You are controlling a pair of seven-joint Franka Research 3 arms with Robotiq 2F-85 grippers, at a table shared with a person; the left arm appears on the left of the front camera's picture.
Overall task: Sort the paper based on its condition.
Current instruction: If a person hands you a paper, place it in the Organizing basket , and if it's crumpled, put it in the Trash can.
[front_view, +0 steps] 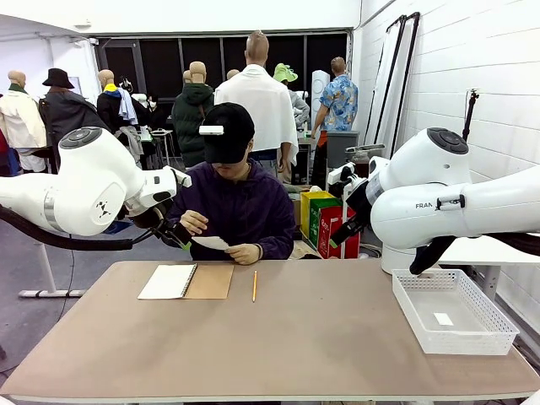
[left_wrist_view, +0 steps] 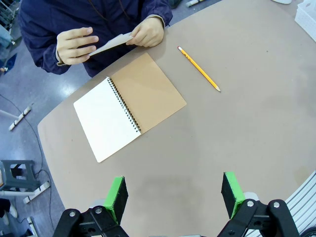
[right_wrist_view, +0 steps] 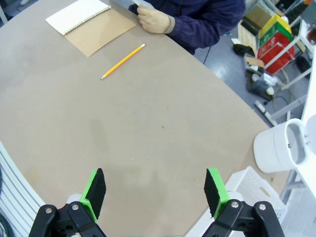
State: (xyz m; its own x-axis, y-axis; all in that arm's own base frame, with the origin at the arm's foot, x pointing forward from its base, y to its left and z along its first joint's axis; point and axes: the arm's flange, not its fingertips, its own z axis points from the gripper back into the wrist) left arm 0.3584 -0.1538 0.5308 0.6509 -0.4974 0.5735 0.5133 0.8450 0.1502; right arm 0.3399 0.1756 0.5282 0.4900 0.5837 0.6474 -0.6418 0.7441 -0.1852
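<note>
Waiting for a handover looks like the step in hand. The paper (front_view: 211,242), one small white sheet, is held between the person's hands (front_view: 245,252) just beyond the far edge of the open spiral notebook (front_view: 186,281), lifted off the tabletop (front_view: 321,337).

The left arm's jaws stand spread and empty above the tabletop on the near side of the notebook, green pads (left_wrist_view: 117,196) wide apart. The right arm's jaws are likewise spread and empty, well apart from the notebook and past the pencil (front_view: 254,286).

The left arm is nearer the notebook, so it is probably the better one to take the sheet. A thin sheet will likely bend or slip. It would be best to come in edge-on, aim for a free margin away from the person's fingers, and pinch only once the sheet lies between the pads.

The white mesh basket (front_view: 407,312), well apart from the notebook on the robot's right, seems one likely destination.
</note>
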